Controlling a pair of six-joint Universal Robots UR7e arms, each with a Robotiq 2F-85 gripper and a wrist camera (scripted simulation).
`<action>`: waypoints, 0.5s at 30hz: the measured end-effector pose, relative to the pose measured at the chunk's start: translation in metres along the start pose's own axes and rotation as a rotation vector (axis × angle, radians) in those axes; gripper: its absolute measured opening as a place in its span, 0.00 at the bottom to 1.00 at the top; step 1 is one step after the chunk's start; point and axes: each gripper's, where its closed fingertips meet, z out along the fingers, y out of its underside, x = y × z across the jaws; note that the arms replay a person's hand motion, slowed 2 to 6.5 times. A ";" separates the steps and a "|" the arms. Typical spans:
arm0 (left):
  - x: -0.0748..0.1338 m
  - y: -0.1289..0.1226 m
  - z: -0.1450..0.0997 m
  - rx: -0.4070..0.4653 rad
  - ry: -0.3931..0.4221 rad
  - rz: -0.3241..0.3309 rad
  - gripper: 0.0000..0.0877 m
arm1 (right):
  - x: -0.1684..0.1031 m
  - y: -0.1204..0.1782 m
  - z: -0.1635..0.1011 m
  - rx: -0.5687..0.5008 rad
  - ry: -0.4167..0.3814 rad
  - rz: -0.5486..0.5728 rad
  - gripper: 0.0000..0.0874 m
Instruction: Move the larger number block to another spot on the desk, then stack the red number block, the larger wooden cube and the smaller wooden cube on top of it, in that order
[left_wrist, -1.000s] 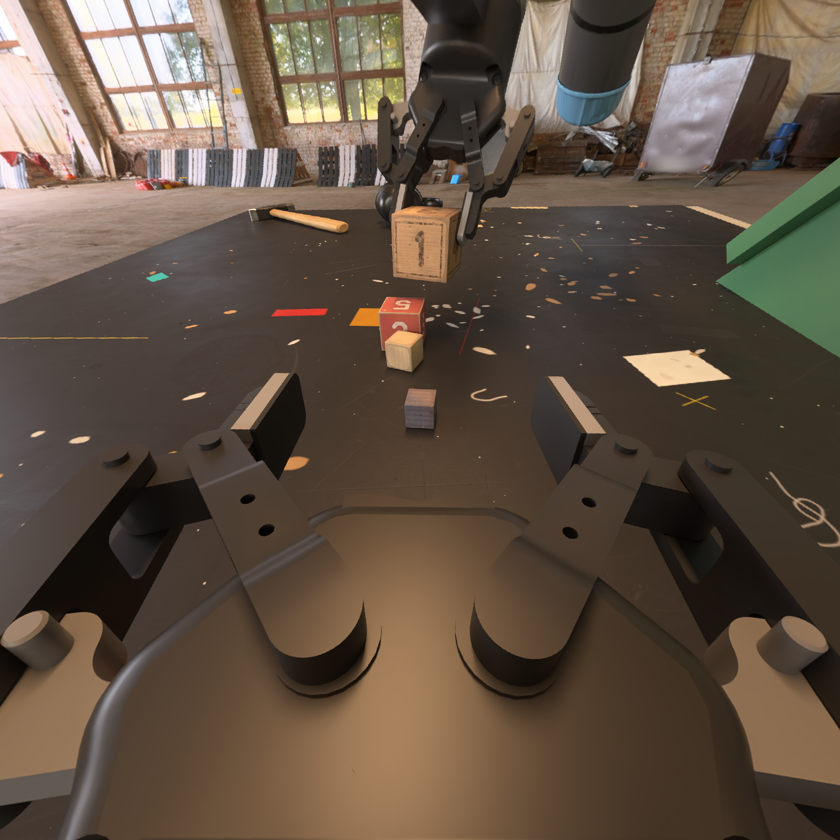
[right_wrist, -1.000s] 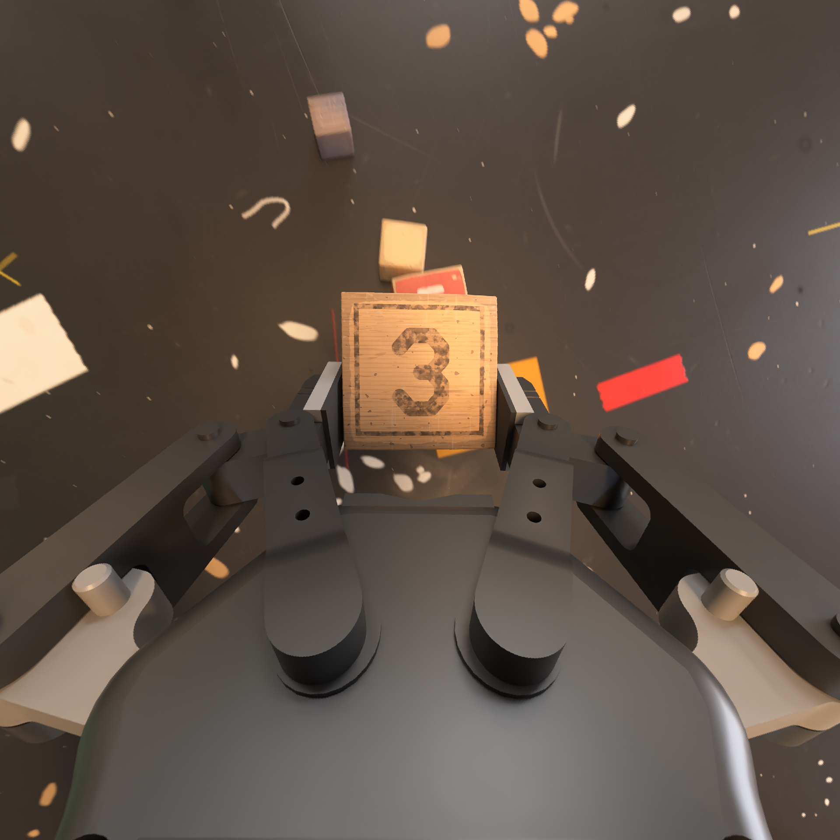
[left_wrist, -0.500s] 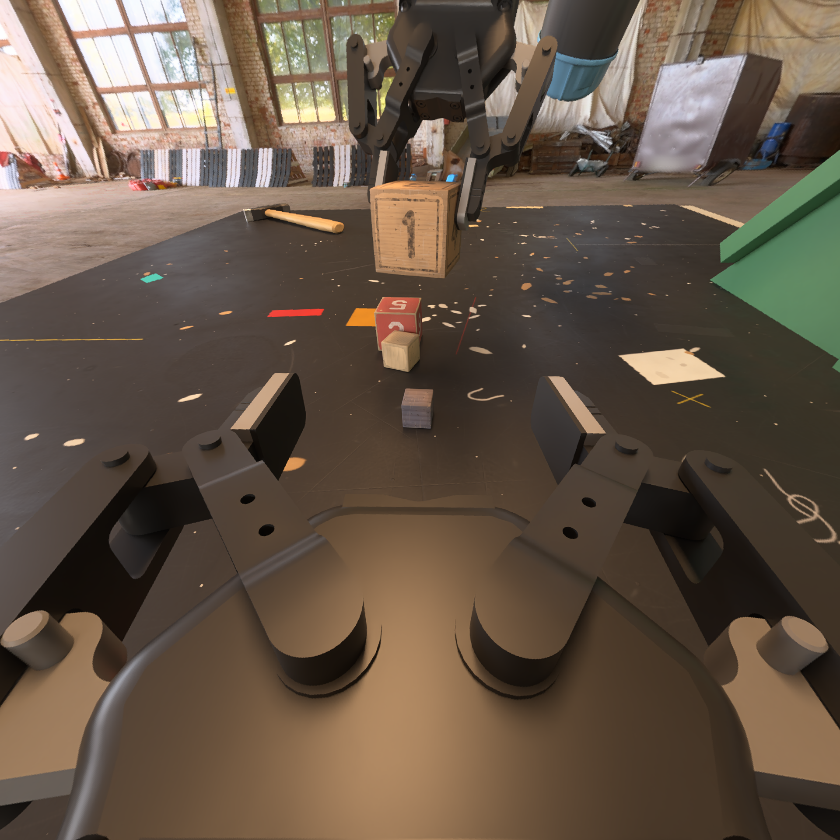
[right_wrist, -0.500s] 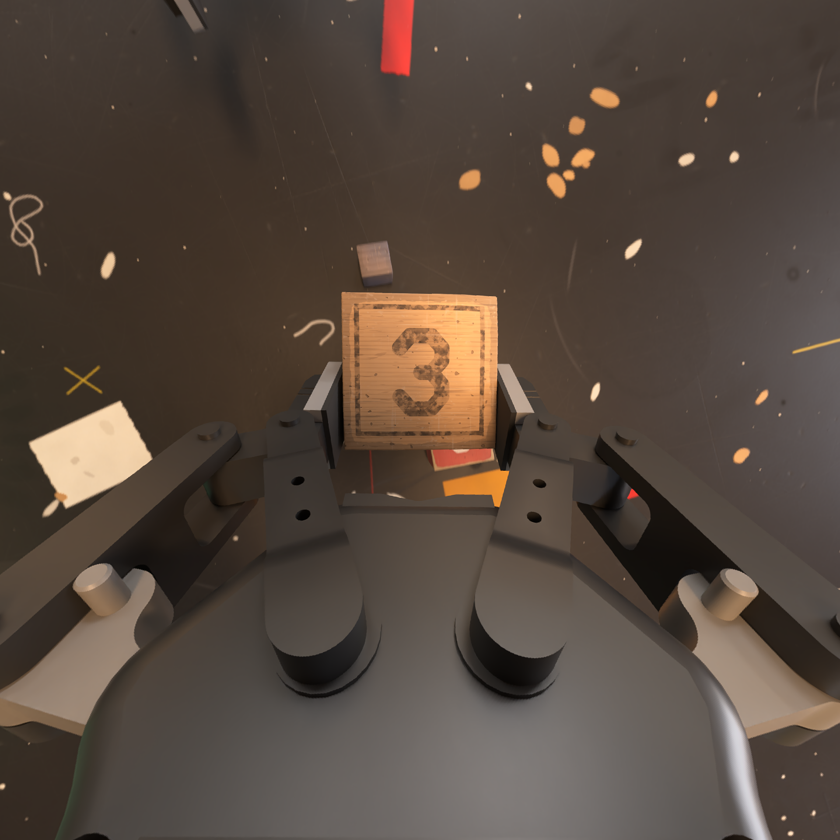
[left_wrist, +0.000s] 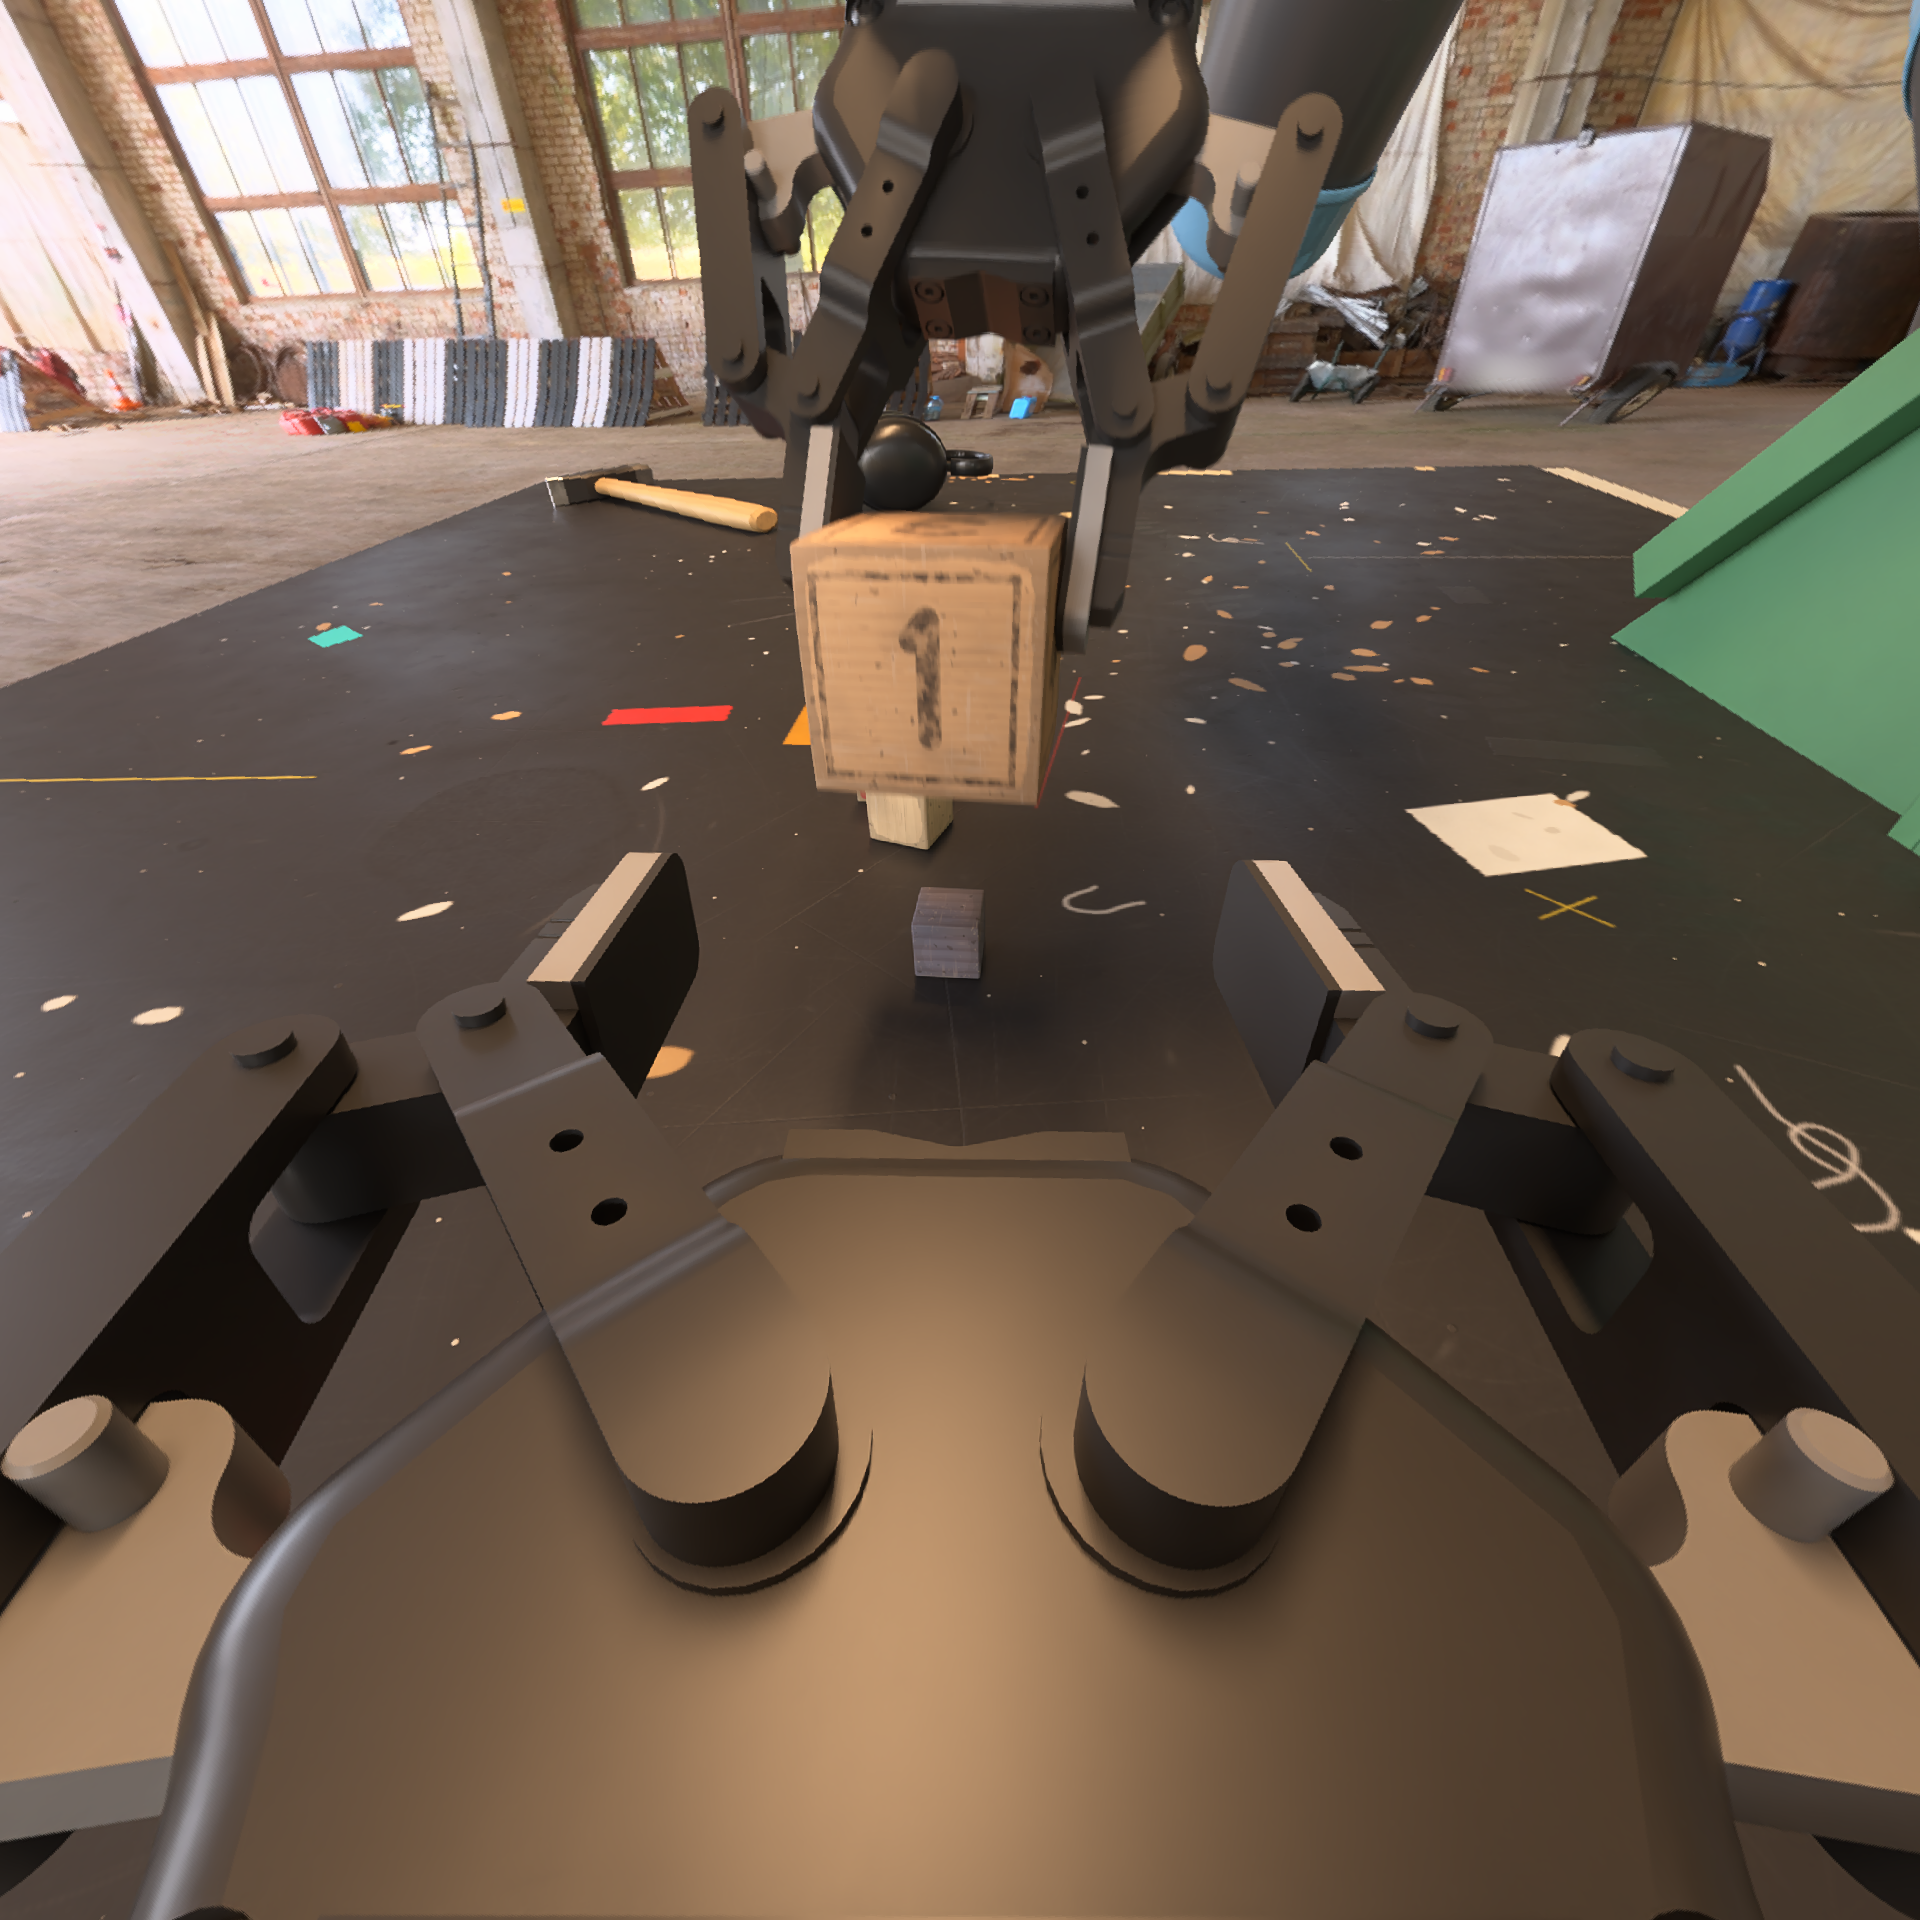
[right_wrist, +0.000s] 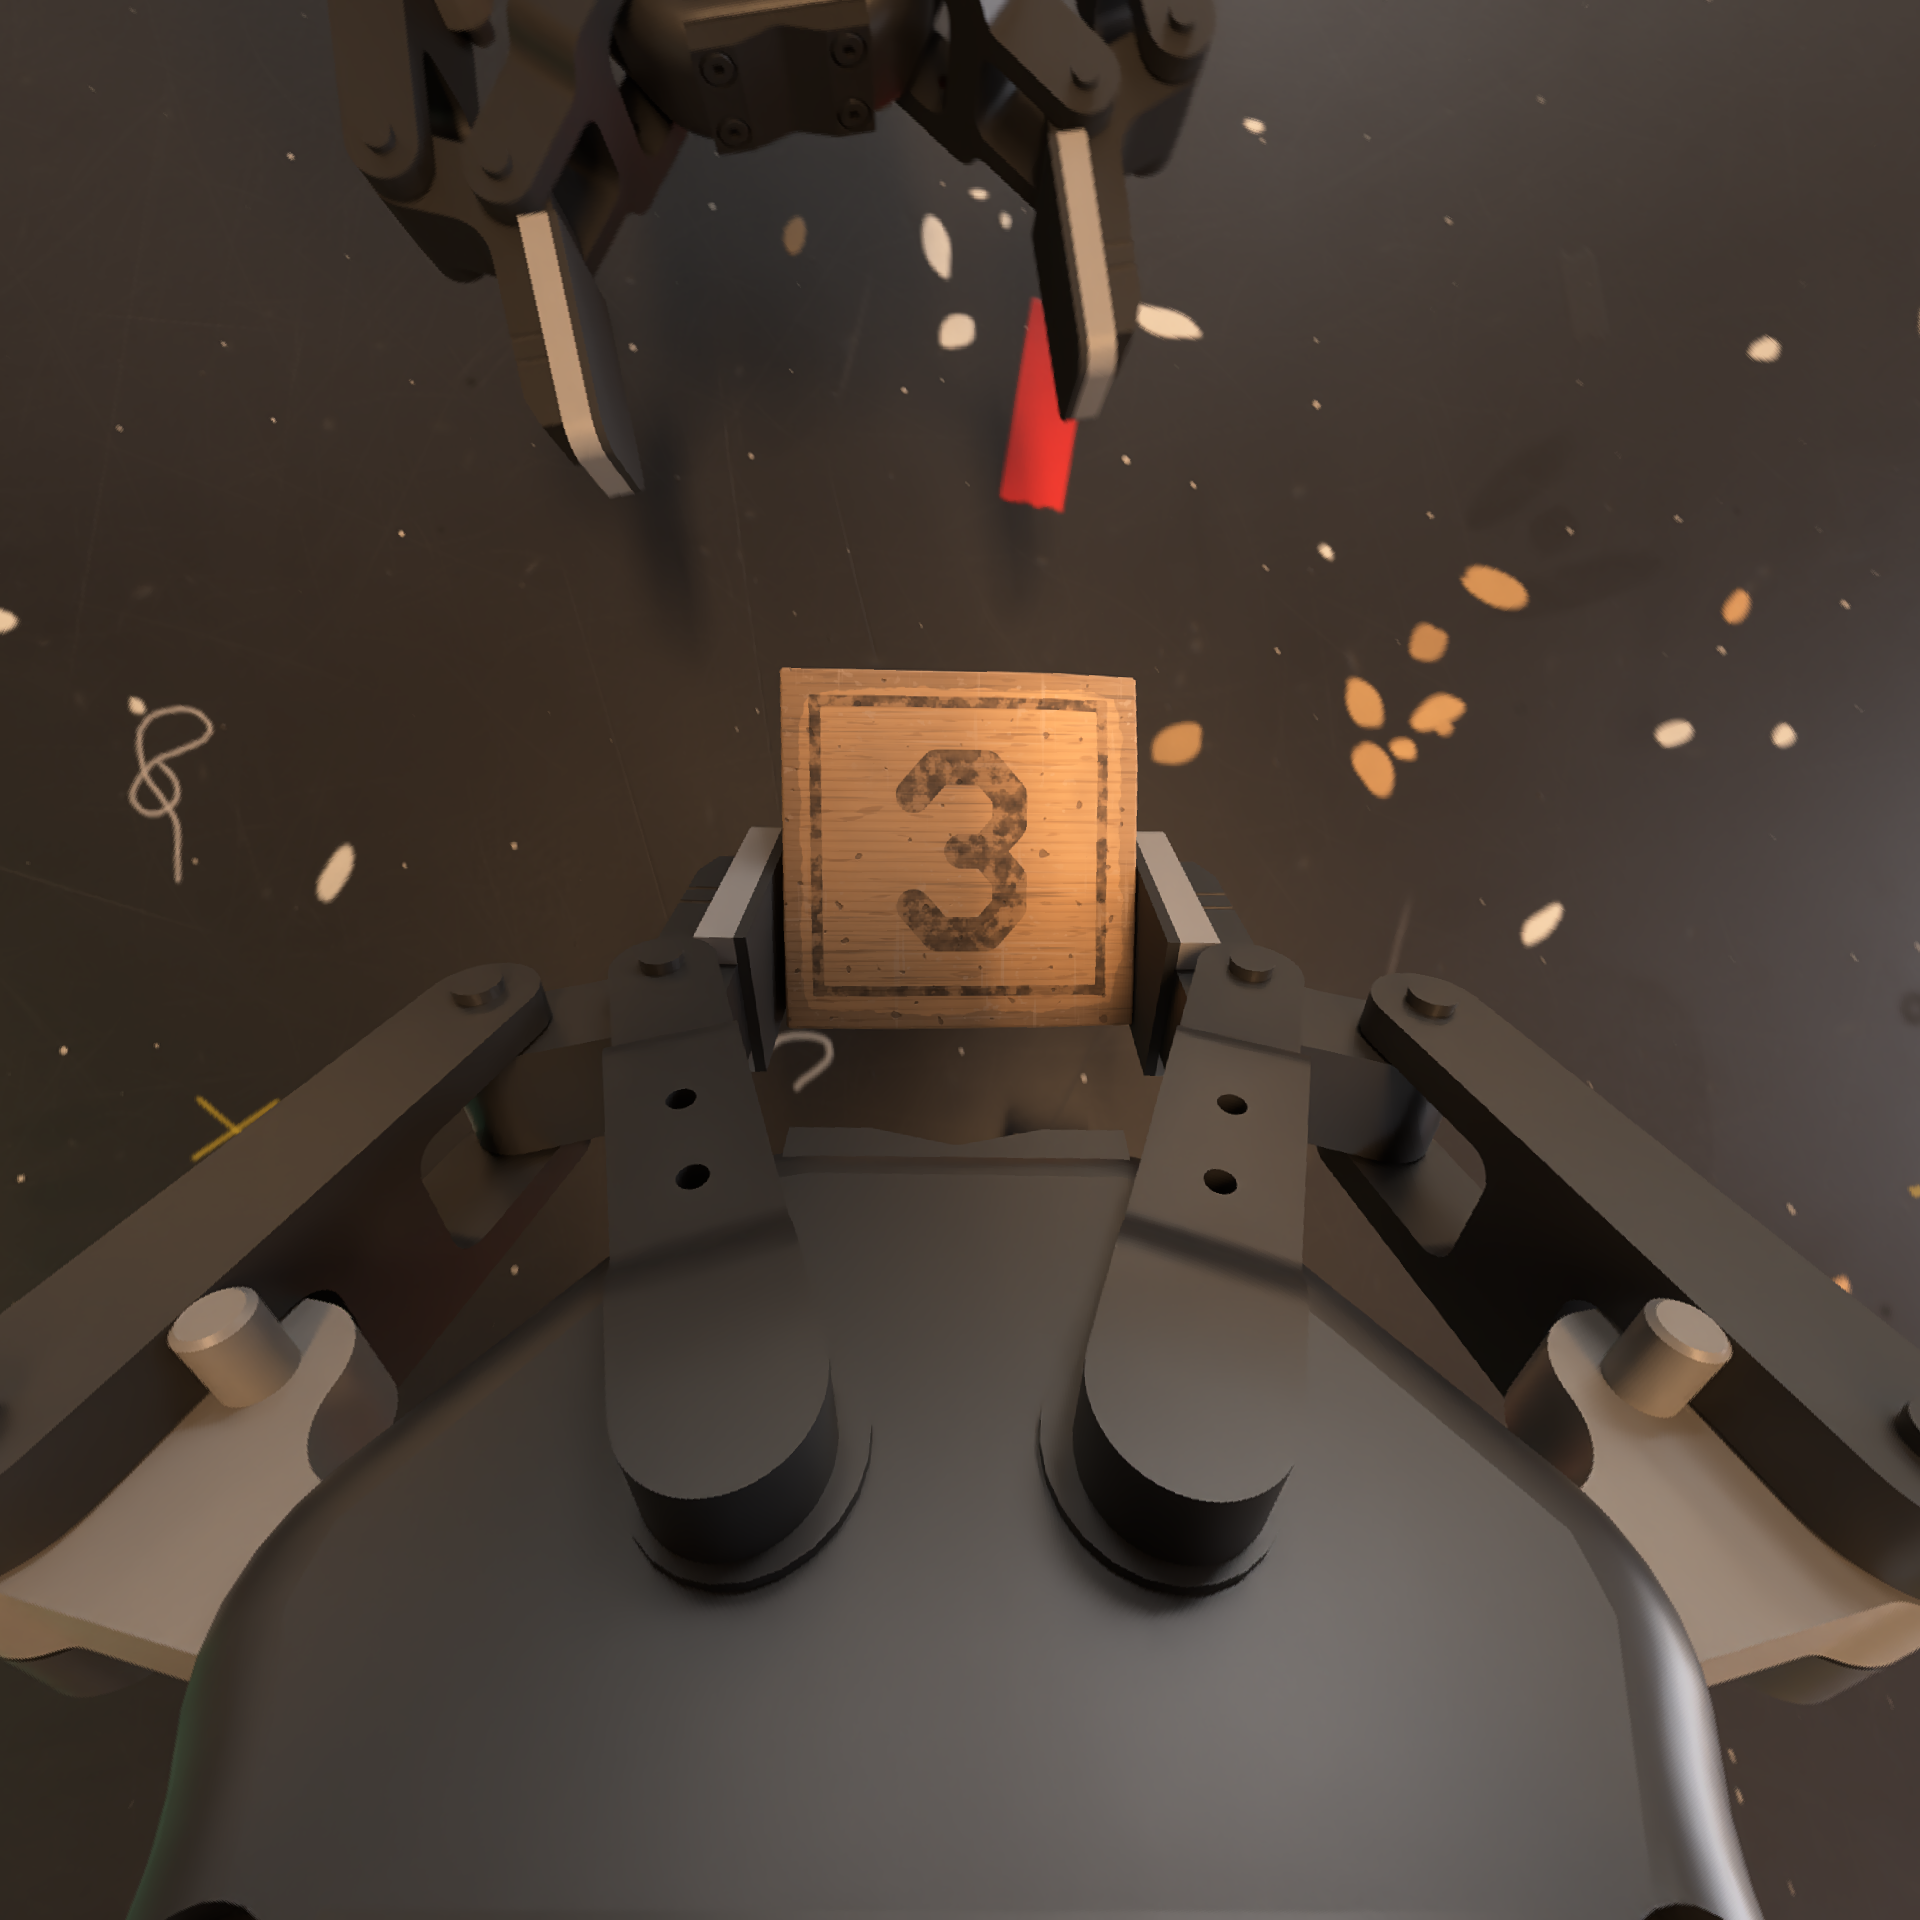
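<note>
My right gripper (right_wrist: 956, 920) is shut on the larger wooden number block (right_wrist: 956, 852) and holds it in the air above the dark desk. In the left wrist view the right gripper (left_wrist: 951, 551) hangs the number block (left_wrist: 925, 665) in front of the other pieces. The pale larger wooden cube (left_wrist: 909, 818) peeks out below it. The grey smaller wooden cube (left_wrist: 948, 932) sits nearer, between the tips of my left gripper (left_wrist: 956, 940), which is open and empty. The left gripper (right_wrist: 831, 395) shows at the top of the right wrist view. The red number block is hidden.
A hammer (left_wrist: 665, 499) and a black round weight (left_wrist: 902, 468) lie at the desk's far side. A green slanted panel (left_wrist: 1808, 623) stands at the right. A white patch (left_wrist: 1522, 831) and a red tape strip (left_wrist: 667, 715) mark the desk surface.
The right gripper has carried the number block toward the left gripper. It now covers the red block in the left wrist view. The left gripper has stayed open and still.
</note>
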 end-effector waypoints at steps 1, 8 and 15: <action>0.000 0.000 0.000 0.000 0.001 0.000 0.97 | -0.002 -0.003 0.005 0.003 -0.008 -0.006 0.60; 0.000 0.000 0.000 0.001 0.006 -0.004 0.97 | -0.011 -0.013 0.040 0.002 -0.046 -0.036 0.60; 0.000 0.000 0.000 0.000 0.009 -0.004 0.97 | -0.016 -0.014 0.065 -0.002 -0.078 -0.048 0.60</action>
